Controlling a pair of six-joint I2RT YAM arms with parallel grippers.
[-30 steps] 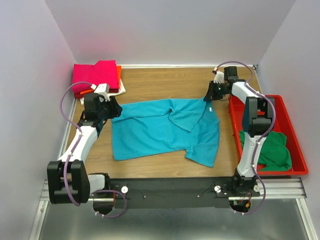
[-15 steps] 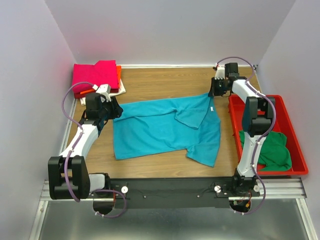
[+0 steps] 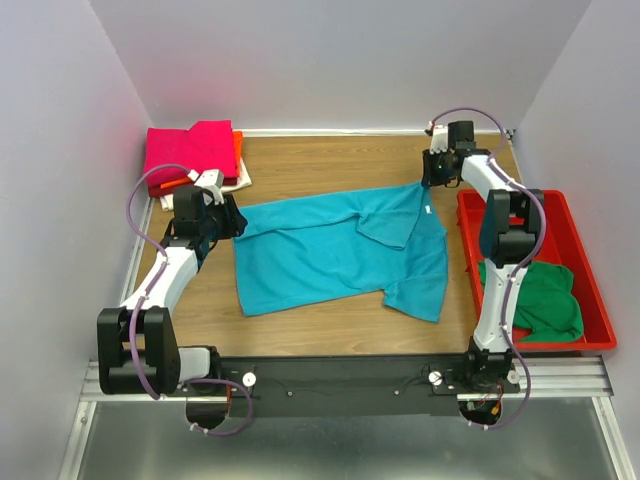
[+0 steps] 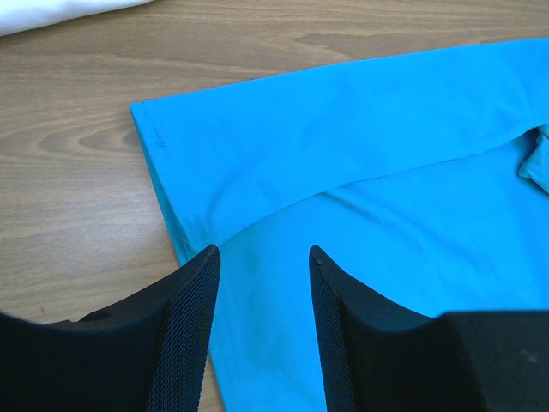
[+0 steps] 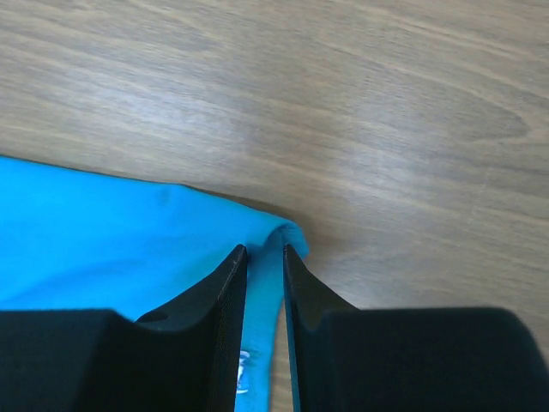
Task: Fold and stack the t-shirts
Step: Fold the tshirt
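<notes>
The teal t-shirt (image 3: 330,250) lies spread on the wooden table, partly creased, with its small white neck label (image 3: 425,210) near the right. My right gripper (image 3: 428,183) is slightly open at the shirt's far right edge, and the cloth (image 5: 103,240) is loose between its parted jaws (image 5: 264,249). My left gripper (image 3: 232,222) is open over the shirt's far left corner. Its jaws (image 4: 262,251) stand wide apart with teal cloth (image 4: 386,172) between them. A magenta shirt (image 3: 192,150) lies folded on orange (image 3: 237,150) and cream (image 3: 238,182) ones at the back left.
A red plastic tray (image 3: 603,318) at the right holds a crumpled green shirt (image 3: 545,300). White walls close in the table at the back and both sides. A white cloth edge (image 4: 60,10) shows at the top left of the left wrist view.
My right gripper has moved back and to the right with the shirt's edge in it. The teal shirt has slid right and stretched. My left gripper has barely moved.
</notes>
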